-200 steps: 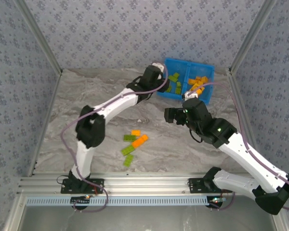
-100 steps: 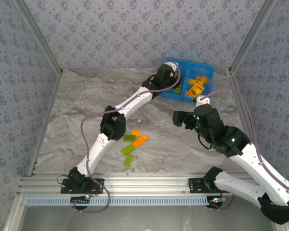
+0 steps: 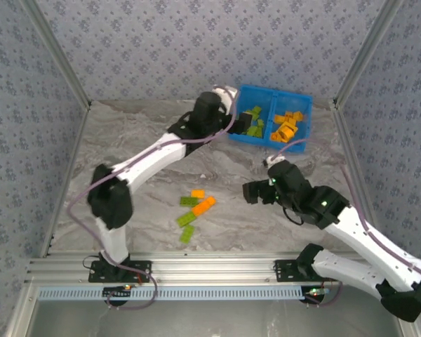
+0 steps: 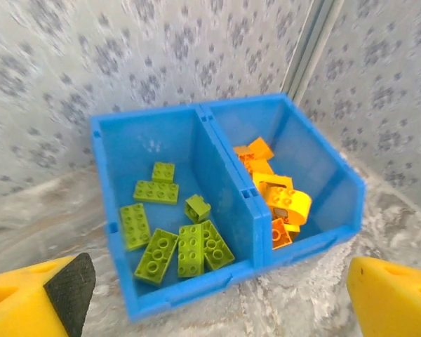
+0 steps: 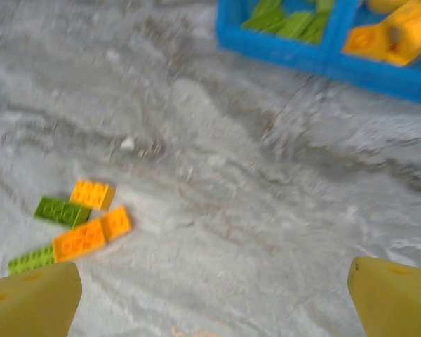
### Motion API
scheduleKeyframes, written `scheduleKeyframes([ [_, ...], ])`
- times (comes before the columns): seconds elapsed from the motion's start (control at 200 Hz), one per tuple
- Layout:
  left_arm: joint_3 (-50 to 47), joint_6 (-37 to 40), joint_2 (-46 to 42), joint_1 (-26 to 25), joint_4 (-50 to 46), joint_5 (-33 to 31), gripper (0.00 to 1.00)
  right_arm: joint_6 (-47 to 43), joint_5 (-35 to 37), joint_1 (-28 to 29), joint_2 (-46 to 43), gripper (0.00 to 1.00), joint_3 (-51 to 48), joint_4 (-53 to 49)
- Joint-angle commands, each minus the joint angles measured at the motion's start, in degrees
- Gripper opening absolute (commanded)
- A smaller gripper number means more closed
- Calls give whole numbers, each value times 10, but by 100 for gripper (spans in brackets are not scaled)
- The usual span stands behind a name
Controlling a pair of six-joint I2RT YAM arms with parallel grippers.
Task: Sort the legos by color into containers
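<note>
The blue tray [image 4: 186, 298] stands at the back right of the surface. Its left compartment holds several green legos [image 4: 189, 249], mostly lying flat, and its right a heap of orange legos [image 4: 281, 200]. Six loose legos [image 3: 204, 206], three orange and three green, lie clustered on the surface well short of the tray.

This looks like a lab's robot test cell. The left arm [image 3: 154, 156] and right arm [image 3: 354, 226] are bolted to an aluminium rail [image 3: 210, 269]. Slanted metal posts [image 3: 57, 55] frame panels [image 3: 203, 42] in grey floral print (a backdrop rather than a room's wall). A marble-patterned sheet [image 3: 126, 123] covers the table.
</note>
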Motion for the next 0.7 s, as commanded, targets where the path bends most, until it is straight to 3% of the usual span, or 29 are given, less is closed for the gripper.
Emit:
scheduleKeyframes([
  [0.0,-91,49,-98,-1,-6,-37,96,-29,-71,36,58,100,-10,34],
  [0.14,-230,62,-221,0,-50,-96,96,-23,-60,104,178,100,3,77],
  [0.27,-332,24,-315,2,-88,-155,97,-23,-93,122,289,95,28,125],
  [0.35,-382,1,-361,5,-106,-171,97,-35,-66,131,341,94,45,132],
  [0.52,-460,-29,-423,12,-134,-189,97,-103,-3,119,408,83,64,139],
  [0.695,-490,-38,-448,16,-135,-200,98,-160,-68,118,469,83,98,139],
])
